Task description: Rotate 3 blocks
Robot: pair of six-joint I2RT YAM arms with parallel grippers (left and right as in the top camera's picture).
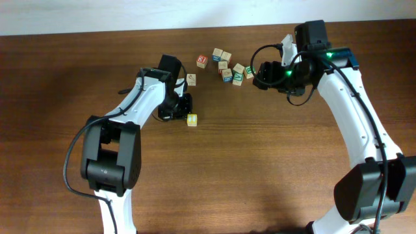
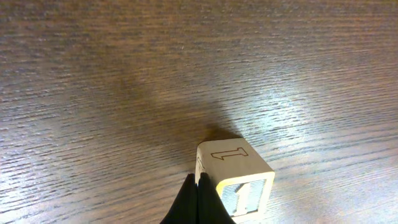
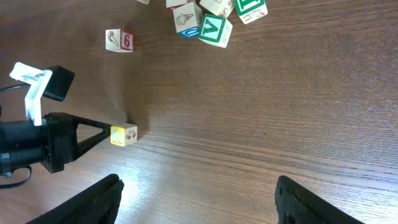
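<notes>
One yellow-faced block (image 1: 192, 119) sits alone on the table (image 1: 273, 169), with the left tool (image 2: 196, 190) pinched together at its corner, probably turning it. The green-faced block (image 1: 238, 78) in the cluster (image 1: 224, 65) looks untouched. The right tool (image 3: 198, 182) is spread wide and empty.

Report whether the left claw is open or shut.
Shut: the left claw tapers to one closed tip at the block, nothing between.

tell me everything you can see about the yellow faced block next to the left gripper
The yellow-faced block is a small light-wood cube resting flat on the table, well apart from the cluster of other blocks. One face is yellow with a printed figure like a 1. A neighbouring face is plain wood with an outlined 1, and another carries a small drawing. The shut left gripper has its tips at the cube's edge, seemingly touching, not clasping it.
</notes>
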